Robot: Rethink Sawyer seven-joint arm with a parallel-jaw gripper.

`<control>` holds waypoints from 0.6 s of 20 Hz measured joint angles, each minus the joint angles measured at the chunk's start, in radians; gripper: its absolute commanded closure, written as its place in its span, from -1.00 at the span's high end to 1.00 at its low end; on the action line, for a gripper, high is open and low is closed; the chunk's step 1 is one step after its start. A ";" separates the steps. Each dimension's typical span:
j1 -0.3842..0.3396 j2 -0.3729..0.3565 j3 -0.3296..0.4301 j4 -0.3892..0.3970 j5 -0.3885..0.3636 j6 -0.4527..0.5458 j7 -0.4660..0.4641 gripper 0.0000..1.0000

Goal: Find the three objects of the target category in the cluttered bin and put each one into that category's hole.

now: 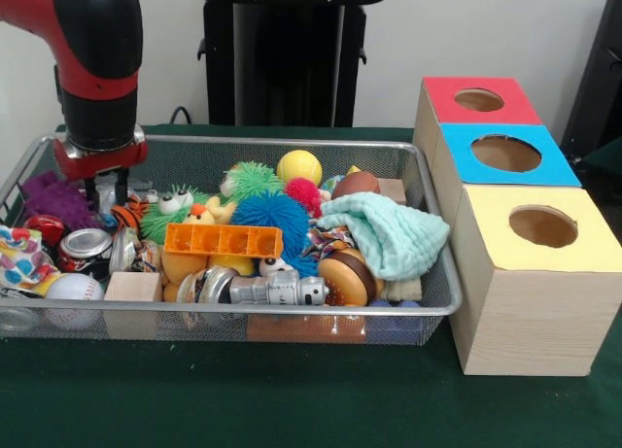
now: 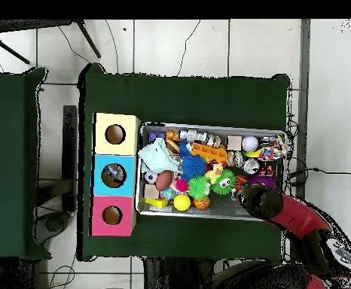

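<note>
Wire bin (image 1: 428,307), one: sitting on the green table (image 1: 243,399), packed nearly rim to rim, leaving little open floor inside. Open cloth is lying in front of the bin and behind it.

Gripper (image 1: 107,189), one: hanging low in the bin's left end, beside a purple toy (image 1: 53,200); fingers showing slightly apart, clamping nothing.

Hole boxes, three: red (image 1: 476,100), blue (image 1: 505,154), yellow (image 1: 542,226), standing in a row touching the bin's right rim.

Balls: yellow (image 1: 298,165), baseball (image 1: 74,289). Target category cannot be told.

Mint cloth (image 1: 389,229), one: draping at the right end.
</note>
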 measured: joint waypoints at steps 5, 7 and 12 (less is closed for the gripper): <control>0.032 0.011 -0.029 -0.012 0.010 -0.001 0.000 -1.00; 0.040 0.014 -0.037 -0.015 0.012 0.000 0.000 -1.00; 0.042 0.014 -0.039 -0.014 0.017 0.000 0.000 -1.00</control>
